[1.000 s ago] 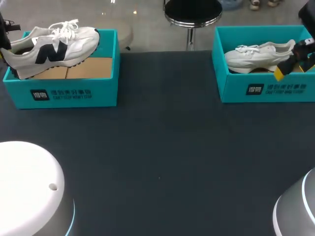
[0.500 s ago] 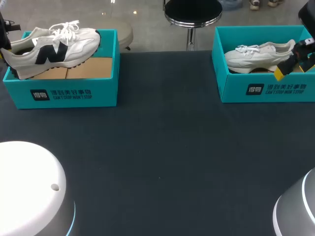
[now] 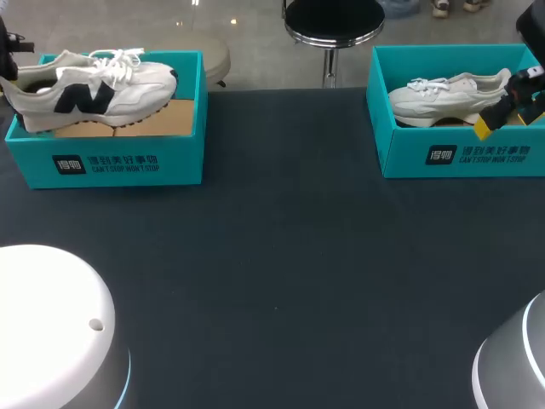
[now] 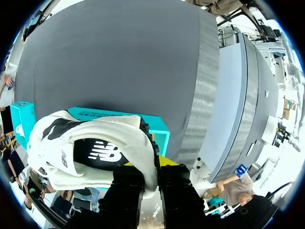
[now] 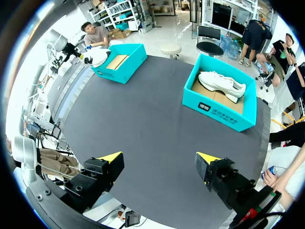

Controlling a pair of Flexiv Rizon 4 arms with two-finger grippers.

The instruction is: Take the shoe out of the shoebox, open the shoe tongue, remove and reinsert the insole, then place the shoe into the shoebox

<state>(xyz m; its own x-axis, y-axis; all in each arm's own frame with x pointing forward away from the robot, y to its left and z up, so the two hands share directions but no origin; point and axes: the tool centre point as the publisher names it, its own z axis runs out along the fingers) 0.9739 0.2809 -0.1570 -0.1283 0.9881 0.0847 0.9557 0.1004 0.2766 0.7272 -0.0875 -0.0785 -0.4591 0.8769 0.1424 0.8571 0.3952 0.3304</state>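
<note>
OK, closest in, the pale rounded base of the L arm [image 3: 51, 324] and the grey base of the R arm [image 3: 515, 366] sit at the near corners of the dark counter [image 3: 281, 256]. The R end effector [image 5: 158, 160] is released: yellow tips wide apart, nothing btwn them, only bare counter ahead, and it's well apart from both boxes. Farther back on the R side, a teal second box [image 3: 409, 158] holds a white sneaker [image 3: 447, 94] on its sole, toe toward the counter's middle. At the far L corner stands the teal shoebox [image 3: 128, 162], w/ brown cardboard lining [image 3: 162, 119] showing inside. The shoe [image 3: 89, 85], white w/ a dark side logo and white laces, is held above that shoebox. It is approx level, heel at the outer end, toe by the inner wall, upper well above the rim. Its sole is clear of the lining. The L end effector [image 4: 150, 174] is clenched on the shoe, w/ the heel collar pinched btwn its two fingers. The dark insole [image 4: 102, 152] shows thru the opening just ahead of them.
</note>
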